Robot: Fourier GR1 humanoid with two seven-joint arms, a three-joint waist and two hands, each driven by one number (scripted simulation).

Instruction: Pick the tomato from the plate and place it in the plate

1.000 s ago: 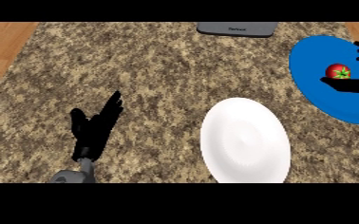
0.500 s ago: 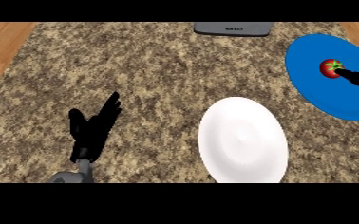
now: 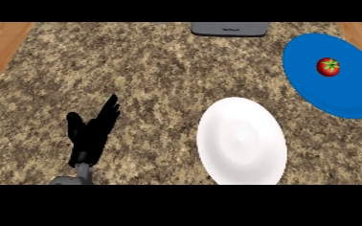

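A speckled brown and tan granite counter [image 3: 141, 76] fills most of the head view, seen from steeply above. Strips of warm wood show at its far left and far right upper corners.

A small red tomato [image 3: 328, 67] with a green stem top sits on a blue plate [image 3: 311, 86] at the right side of the view. The tomato lies in the upper middle part of that plate, well inside its rim. The blue plate runs off the right edge of the view, so only part of it shows.

A white plate [image 3: 242, 141] rests on the counter nearer the robot, lower and to the left of the blue one. The two plates lie near each other, with a narrow strip of counter between them. Nothing lies on the white plate.

At the far edge of the counter, top centre, sits a flat dark grey object [image 3: 231, 28] with rounded corners, cut off by the top of the view. It carries a small dark marking, too small and blurred to read.

The robot's left hand [image 3: 90, 135] shows at the lower left, black, on a grey forearm that enters from the bottom edge. Its fingers are straight and spread, pointing up and away, holding nothing, well apart from both plates. The right hand does not appear in view.
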